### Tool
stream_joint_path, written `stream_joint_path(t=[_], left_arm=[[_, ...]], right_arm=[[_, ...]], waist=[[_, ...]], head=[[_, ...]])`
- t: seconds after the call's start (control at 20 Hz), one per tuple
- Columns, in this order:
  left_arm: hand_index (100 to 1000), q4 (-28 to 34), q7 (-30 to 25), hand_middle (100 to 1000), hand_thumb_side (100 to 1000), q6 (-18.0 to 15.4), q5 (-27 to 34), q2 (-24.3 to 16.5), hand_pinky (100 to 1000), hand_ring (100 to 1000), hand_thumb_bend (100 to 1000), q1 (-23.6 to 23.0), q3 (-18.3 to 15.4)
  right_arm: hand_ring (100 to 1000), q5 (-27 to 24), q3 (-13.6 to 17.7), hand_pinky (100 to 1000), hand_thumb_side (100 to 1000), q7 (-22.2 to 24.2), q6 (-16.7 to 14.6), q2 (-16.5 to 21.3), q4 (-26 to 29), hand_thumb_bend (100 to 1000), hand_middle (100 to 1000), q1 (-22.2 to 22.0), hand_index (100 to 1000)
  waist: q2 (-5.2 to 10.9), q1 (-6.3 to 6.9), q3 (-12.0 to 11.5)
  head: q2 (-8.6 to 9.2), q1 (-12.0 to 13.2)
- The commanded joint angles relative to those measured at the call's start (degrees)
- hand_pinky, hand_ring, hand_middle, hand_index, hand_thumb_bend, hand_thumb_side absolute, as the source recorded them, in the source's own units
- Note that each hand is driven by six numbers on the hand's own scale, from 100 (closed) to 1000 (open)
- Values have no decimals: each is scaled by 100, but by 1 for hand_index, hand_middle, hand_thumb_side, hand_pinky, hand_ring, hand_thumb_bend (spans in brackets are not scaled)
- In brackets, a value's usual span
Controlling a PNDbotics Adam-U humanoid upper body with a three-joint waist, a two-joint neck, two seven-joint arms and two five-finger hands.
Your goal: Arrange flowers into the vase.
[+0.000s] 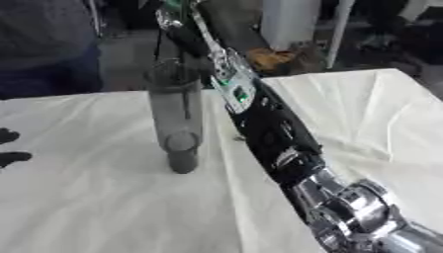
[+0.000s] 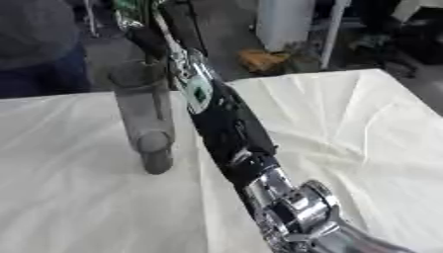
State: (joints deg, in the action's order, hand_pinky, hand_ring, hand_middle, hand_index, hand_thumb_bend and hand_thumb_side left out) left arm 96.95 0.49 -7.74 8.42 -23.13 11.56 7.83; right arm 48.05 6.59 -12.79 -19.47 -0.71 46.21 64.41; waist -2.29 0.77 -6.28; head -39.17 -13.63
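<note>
A tall, clear grey vase [image 1: 177, 116] stands upright on the white cloth [image 1: 95, 197], left of centre. My right arm [image 1: 268, 128] reaches from the lower right diagonally up past the vase. My right hand [image 1: 180, 25] is above and just behind the vase's mouth, its fingers curled on a thin dark flower stem [image 1: 159, 45] with green [image 1: 173, 5] at the top edge. The stem hangs down into the vase, and the flower head is out of view. Only the dark fingers of my left hand [image 1: 10, 157] show at the left edge, relaxed and apart from the vase.
The table's far edge [image 1: 329, 74] runs just behind the vase. Beyond it are a person in dark clothes [image 1: 48, 44], a white cabinet [image 1: 290, 22] and an orange-brown thing [image 1: 268, 59] on the floor. The cloth is creased on the right [image 1: 380, 113].
</note>
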Motion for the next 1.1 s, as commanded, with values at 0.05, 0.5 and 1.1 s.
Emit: stream_joint_path(t=[0.05,0.5,1.1], left_arm=[[875,66,32,795,947,-13,-20,-88,882,677,1000,44,-73],[875,58,38,795,947,-15,-23,-99,882,677,1000,21,-78],[875,31,48,795,947,-21,-36,-125,883,676,1000,-13,-85]], right_arm=[[319,-12,-35,251,959,70,-20,41,114,232,209,84,368],[386,209,-146,322,976,236,-94,103,41,296,288,82,408],[344,200,-130,311,905,212,-53,324,7,225,232,256,362]], waist=[[65,31,12],[82,4,46],[123,-70,118]], head=[[39,19],[32,25],[-7,43]])
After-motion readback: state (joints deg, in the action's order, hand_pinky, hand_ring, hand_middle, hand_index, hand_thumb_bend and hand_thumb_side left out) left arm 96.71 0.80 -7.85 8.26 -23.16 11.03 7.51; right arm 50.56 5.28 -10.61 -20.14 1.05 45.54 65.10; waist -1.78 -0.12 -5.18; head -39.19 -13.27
